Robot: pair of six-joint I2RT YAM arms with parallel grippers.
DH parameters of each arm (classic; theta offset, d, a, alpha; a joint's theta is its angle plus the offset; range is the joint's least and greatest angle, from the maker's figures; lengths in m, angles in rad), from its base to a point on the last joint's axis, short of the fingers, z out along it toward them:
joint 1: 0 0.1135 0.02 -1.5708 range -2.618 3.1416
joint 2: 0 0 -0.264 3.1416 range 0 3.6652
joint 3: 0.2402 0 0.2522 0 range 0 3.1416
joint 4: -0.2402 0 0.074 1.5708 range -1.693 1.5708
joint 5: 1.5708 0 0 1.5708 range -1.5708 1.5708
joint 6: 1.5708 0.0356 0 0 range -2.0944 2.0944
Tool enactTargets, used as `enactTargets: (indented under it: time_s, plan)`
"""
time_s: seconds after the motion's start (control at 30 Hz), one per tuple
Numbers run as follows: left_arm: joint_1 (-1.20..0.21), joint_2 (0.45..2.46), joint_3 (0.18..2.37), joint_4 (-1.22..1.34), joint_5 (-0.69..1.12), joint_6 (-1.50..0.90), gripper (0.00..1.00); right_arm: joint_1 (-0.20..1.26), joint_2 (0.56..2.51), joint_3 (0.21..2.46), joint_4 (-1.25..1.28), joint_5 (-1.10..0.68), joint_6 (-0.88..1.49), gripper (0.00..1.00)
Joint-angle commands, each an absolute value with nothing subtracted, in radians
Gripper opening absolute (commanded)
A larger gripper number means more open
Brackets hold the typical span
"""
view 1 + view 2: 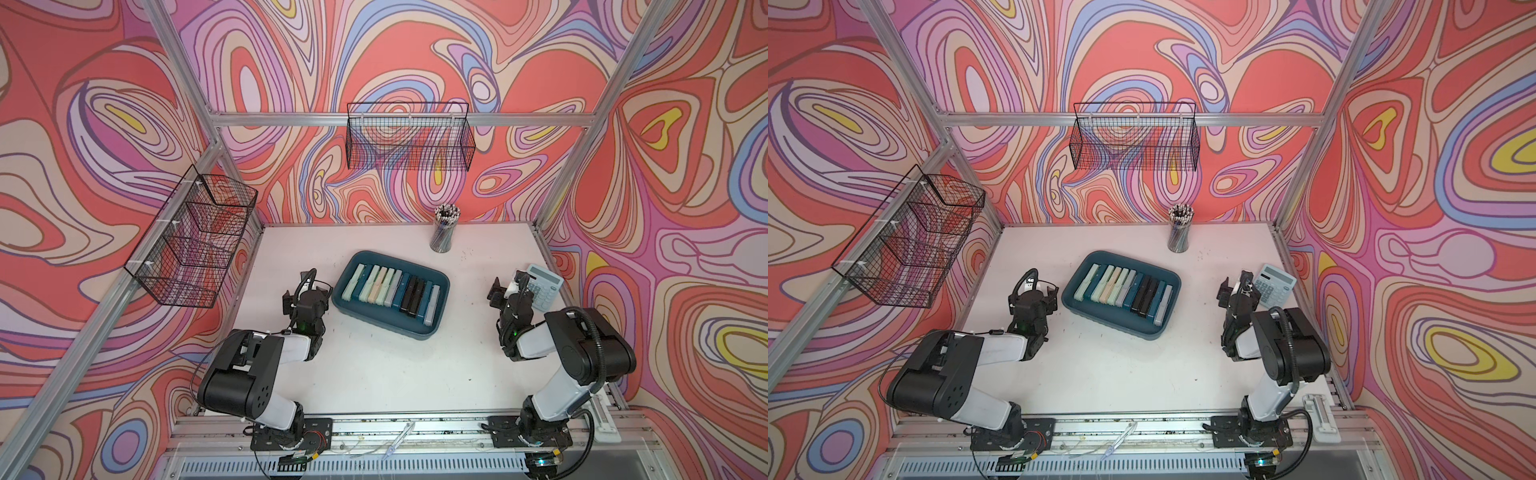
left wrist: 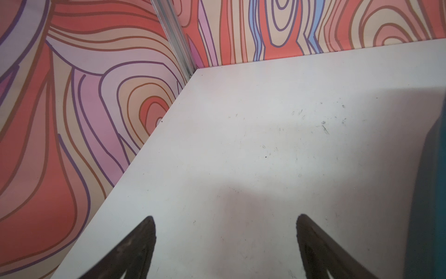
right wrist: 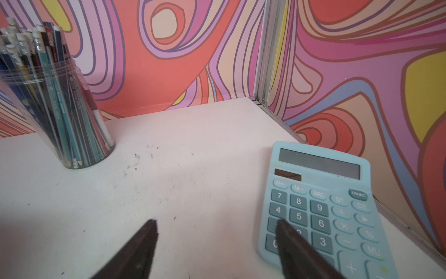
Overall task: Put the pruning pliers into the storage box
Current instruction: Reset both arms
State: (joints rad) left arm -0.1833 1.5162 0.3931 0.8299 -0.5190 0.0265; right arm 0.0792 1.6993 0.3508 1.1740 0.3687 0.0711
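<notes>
All pruning pliers point(image 1: 376, 284) I see lie in the storage box point(image 1: 382, 322), task seemingly done; my left pincer point(image 2: 226, 221) and right pincer point(image 3: 216, 224) flank it, open.

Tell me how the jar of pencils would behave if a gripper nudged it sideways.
The jar looks tall and narrow, with pencils standing above its rim, so it would probably tip rather than slide. Its clear smooth wall may be slippery to pinch. The pencils sit loose and would likely spill and roll.
</notes>
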Motion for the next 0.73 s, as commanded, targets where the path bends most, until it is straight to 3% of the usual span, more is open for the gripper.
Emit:
enactTargets:
  time_s: [0.0, 0.07, 0.1, 0.13, 0.17, 0.2, 0.27, 0.33, 0.37, 0.7]
  plan:
    - [-0.152, 1.512, 0.416, 0.834, -0.443, 0.027, 0.91, 0.077, 1.711, 0.363, 1.191, 0.353, 0.059, 0.98]
    - [-0.112, 1.505, 0.415, 0.812, -0.373, -0.008, 0.91, 0.077, 1.709, 0.363, 1.188, 0.351, 0.060, 0.98]
    - [-0.082, 1.501, 0.409, 0.813, -0.312, -0.028, 0.99, 0.077, 1.708, 0.363, 1.184, 0.350, 0.060, 0.98]
    - [-0.066, 1.502, 0.401, 0.804, -0.256, -0.034, 1.00, 0.077, 1.709, 0.364, 1.183, 0.350, 0.060, 0.98]
    - [-0.061, 1.541, 0.373, 0.913, -0.230, -0.029, 1.00, 0.075, 1.710, 0.364, 1.188, 0.351, 0.060, 0.98]
    - [-0.064, 1.577, 0.338, 1.031, -0.248, -0.004, 1.00, 0.076, 1.709, 0.364, 1.183, 0.350, 0.060, 0.98]
    - [-0.063, 1.519, 0.374, 0.857, -0.241, -0.041, 1.00, 0.077, 1.709, 0.364, 1.182, 0.350, 0.060, 0.98]
    - [-0.063, 1.564, 0.353, 0.973, -0.249, -0.015, 1.00, 0.076, 1.709, 0.364, 1.184, 0.351, 0.061, 0.98]
    - [-0.063, 1.531, 0.374, 0.872, -0.247, -0.032, 1.00, 0.077, 1.709, 0.364, 1.186, 0.351, 0.060, 0.98]
    - [-0.061, 1.542, 0.369, 0.910, -0.246, -0.028, 1.00, 0.077, 1.709, 0.368, 1.178, 0.350, 0.058, 0.98]
